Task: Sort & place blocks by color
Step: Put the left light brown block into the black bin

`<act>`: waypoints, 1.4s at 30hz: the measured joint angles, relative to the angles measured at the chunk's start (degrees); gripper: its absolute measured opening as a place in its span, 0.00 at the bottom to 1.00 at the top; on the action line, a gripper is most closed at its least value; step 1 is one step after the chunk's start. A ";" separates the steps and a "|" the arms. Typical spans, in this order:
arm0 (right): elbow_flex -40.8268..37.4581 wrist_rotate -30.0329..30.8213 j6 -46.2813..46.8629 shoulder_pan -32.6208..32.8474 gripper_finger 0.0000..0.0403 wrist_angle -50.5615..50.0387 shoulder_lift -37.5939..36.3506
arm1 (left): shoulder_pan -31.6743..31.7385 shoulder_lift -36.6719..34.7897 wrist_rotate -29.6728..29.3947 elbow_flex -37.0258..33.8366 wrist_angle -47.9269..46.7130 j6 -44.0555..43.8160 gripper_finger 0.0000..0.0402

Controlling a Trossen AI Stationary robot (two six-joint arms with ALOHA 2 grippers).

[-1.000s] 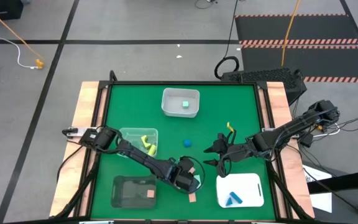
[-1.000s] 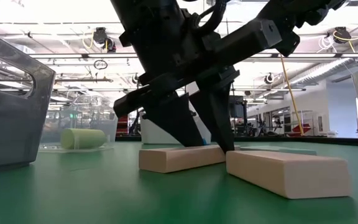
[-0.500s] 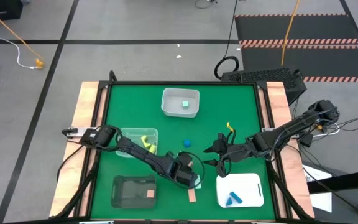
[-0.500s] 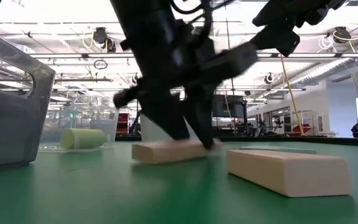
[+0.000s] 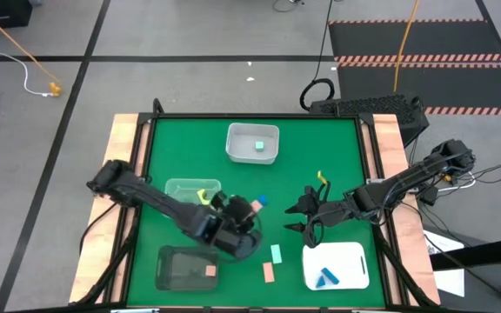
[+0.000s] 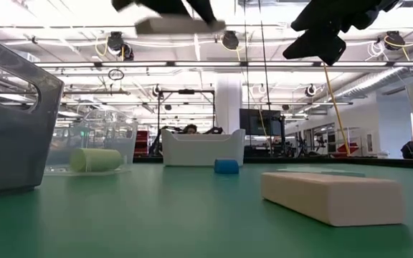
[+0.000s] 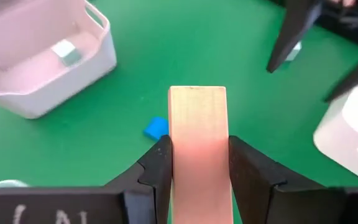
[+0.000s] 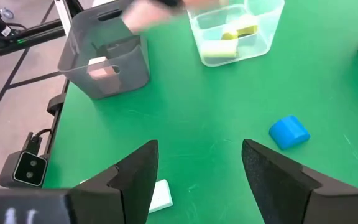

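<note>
High view: the left gripper (image 5: 243,211) sits over the green table (image 5: 337,148) between the clear plastic bin (image 5: 181,188) and the dark grey bin (image 5: 174,265), clamped on a tan-pink bar block (image 5: 243,209) held above the mat. The right gripper (image 5: 304,217) waits just behind the white tray (image 5: 355,257), fingers spread, nothing between them. A second tan-pink bar (image 5: 269,272) lies on the mat near the front edge, a mint green block (image 5: 277,254) just behind it, apart from it. A small blue block (image 5: 263,200) lies mid-table close to the left gripper. The white tub (image 5: 233,148) at the back holds one mint green cube (image 5: 259,146); yellow blocks (image 5: 203,197) are in the clear bin; a tan-pink cube (image 5: 210,271) is in the dark grey bin; blue blocks (image 5: 326,278) rest on the white tray. Low view: the held bar is a blur at the top edge, well off the table; the second tan-pink bar lies flat in the foreground, the blue block farther back before the white tub. Left wrist view: both dark fingers (image 7: 157,171) press the sides of the tan-pink bar, which sticks forward; blue block and white tub beyond. Right wrist view: the dark fingers (image 8: 135,171) stand wide apart over bare mat, the blue block and the mint green block near them, clear and dark grey bins farther off.
</note>
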 joint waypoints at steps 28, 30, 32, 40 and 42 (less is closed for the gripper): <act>0.00 -0.09 0.00 0.01 0.55 0.01 0.00 | -29.19 -8.39 20.64 -12.38 -16.91 -36.86 0.31; 0.00 -0.09 0.00 0.01 0.55 0.01 0.00 | -29.24 -8.39 20.57 -15.66 -14.23 -36.82 0.32; 0.00 -0.11 -0.01 0.01 0.55 0.01 0.00 | -28.75 -8.39 20.52 -18.80 -10.07 -36.66 0.33; 0.00 -0.11 0.00 0.01 0.55 0.01 0.00 | -27.14 -8.39 20.49 -24.79 -2.37 -40.09 0.40; 0.00 -0.11 0.00 0.01 0.55 0.01 0.00 | -27.10 -8.40 20.48 -24.76 -2.11 -40.49 0.46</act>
